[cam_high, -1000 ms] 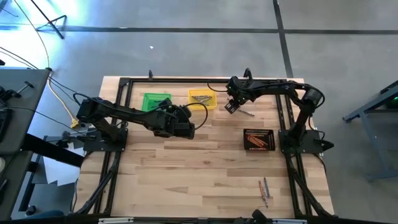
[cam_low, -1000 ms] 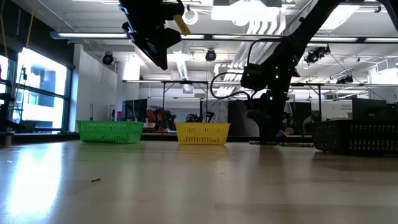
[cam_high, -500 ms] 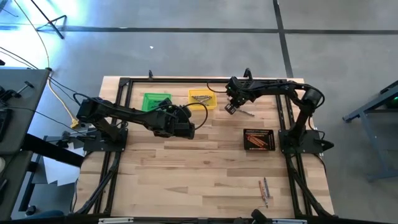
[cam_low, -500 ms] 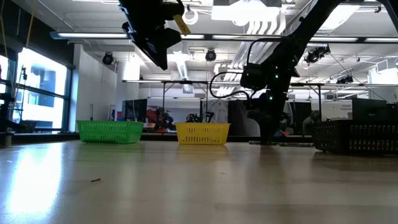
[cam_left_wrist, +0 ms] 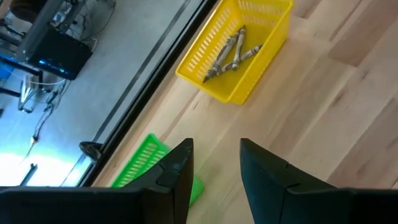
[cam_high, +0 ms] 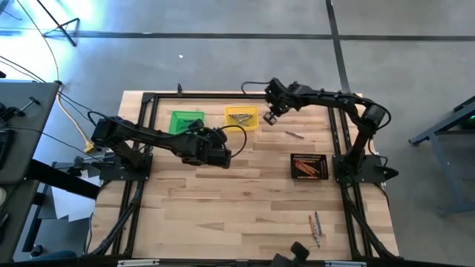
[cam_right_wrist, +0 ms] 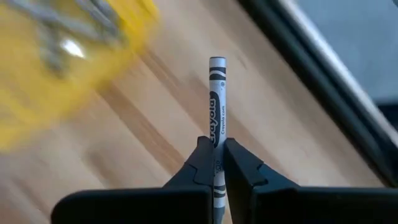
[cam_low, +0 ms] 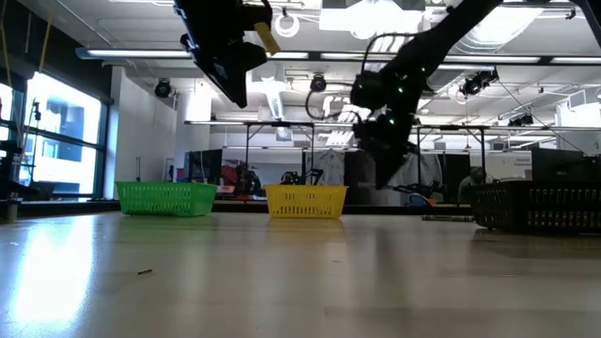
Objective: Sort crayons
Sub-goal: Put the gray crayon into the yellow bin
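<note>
Wooden bench (cam_high: 223,215) carries everything; the yellow bin (cam_high: 242,117) is the landmark, holding grey crayons (cam_left_wrist: 231,53), so it seems the place for grey ones; left of it the green bin (cam_high: 185,120); in front of it waits the left claw (cam_left_wrist: 214,168), fingers part open and empty; just right of it the right claw (cam_right_wrist: 217,163) pinches a grey crayon (cam_right_wrist: 217,102), probably to drop it in.

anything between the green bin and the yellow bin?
Nothing: the high view shows only bare wood between the green bin and the yellow bin.
</note>
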Controlling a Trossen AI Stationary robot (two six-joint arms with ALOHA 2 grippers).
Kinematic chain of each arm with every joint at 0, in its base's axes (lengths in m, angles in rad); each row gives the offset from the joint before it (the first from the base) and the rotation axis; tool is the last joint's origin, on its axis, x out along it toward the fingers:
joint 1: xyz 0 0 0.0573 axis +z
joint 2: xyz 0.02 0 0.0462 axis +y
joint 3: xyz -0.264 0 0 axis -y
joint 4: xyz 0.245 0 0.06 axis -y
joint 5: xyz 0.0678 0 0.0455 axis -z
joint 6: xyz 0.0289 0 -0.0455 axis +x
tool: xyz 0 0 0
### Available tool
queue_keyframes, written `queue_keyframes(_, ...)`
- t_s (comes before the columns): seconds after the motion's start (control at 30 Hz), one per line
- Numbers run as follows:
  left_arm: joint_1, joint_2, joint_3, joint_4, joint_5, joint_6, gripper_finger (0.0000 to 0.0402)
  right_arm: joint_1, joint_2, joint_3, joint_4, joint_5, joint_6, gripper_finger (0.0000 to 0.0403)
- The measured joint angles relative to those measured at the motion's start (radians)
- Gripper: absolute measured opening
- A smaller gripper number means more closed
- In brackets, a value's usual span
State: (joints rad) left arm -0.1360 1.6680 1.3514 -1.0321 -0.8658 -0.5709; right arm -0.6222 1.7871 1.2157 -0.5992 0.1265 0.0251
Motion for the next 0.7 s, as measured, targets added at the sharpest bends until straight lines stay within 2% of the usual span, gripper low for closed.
queue_keyframes(0.23, -0.011, 0.000, 0.000, -0.125, -0.011, -0.126, 0.0115, 0.069, -0.007, 0.030, 0.274, -0.173, 0.056, 0.0002)
queue_keyframes(0.33, -0.016, 0.000, 0.000, -0.167, -0.012, -0.171, 0.0115, 0.114, -0.007, 0.030, 0.387, -0.205, 0.073, 0.0001)
queue_keyframes(0.5, -0.027, 0.000, 0.000, -0.198, -0.016, -0.204, 0.0115, 0.194, -0.007, 0.030, 0.552, -0.167, 0.072, 0.0001)
queue_keyframes(0.7, -0.041, 0.000, 0.000, -0.204, -0.020, -0.214, 0.0115, 0.258, 0.023, 0.031, 0.678, -0.034, 0.046, 0.0001)
